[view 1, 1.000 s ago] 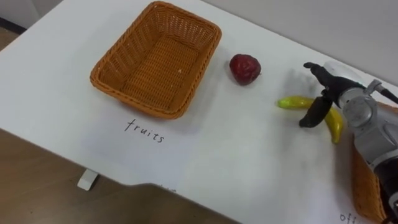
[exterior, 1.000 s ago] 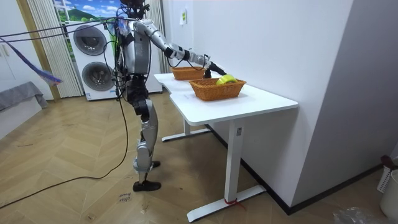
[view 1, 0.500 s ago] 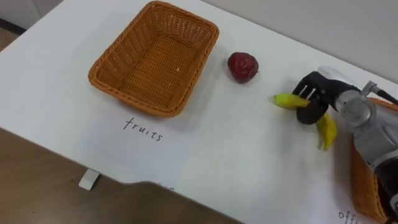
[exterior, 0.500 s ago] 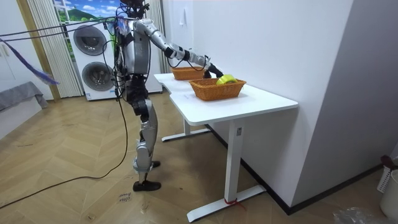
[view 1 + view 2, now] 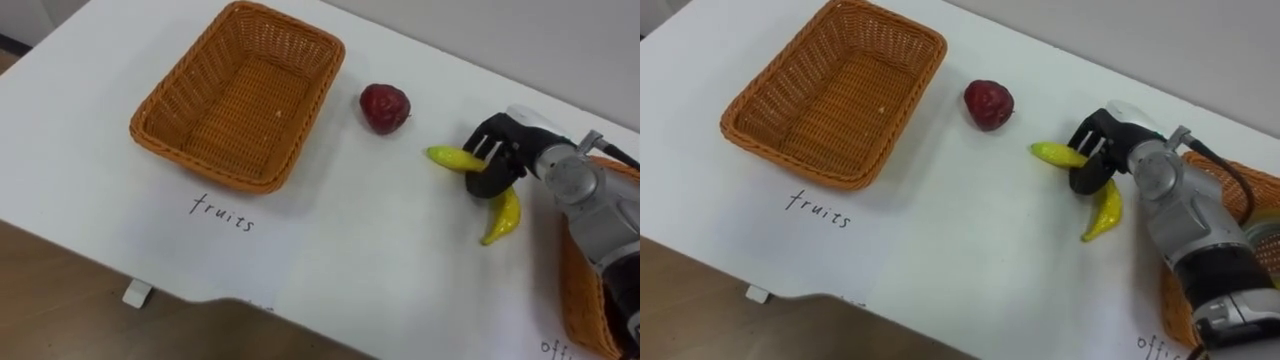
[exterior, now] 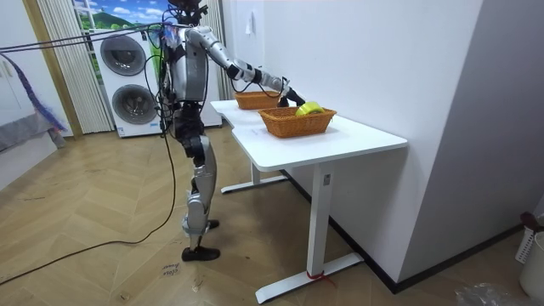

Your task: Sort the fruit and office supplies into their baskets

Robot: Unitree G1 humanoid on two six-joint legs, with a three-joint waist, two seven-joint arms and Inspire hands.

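A yellow bent banana [image 5: 503,214] lies to the right of a dark red apple [image 5: 384,106] on the white table [image 5: 380,270]. My right hand [image 5: 497,157] comes in from the right, and its dark fingers are curled round the banana's middle. One end of the banana sticks out to the left of the hand and the other hangs below it. An empty wicker basket [image 5: 180,150] stands at the left, with a handwritten paper sheet [image 5: 225,215] in front of it. A second wicker basket [image 5: 575,300] shows at the right edge, under my forearm. In the room view I stand at the table's end with the right arm stretched over it.
In the room view the nearer basket [image 6: 293,127] holds a yellow-green thing [image 6: 308,109], and the other basket [image 6: 253,100] stands behind it. The table's near edge runs along the bottom left, above wooden floor [image 5: 60,300]. A wall runs behind the table.
My right hand's fingers have gone from straight to curled round the banana. Hand and banana have shifted left, towards the apple. The camera has moved a little.
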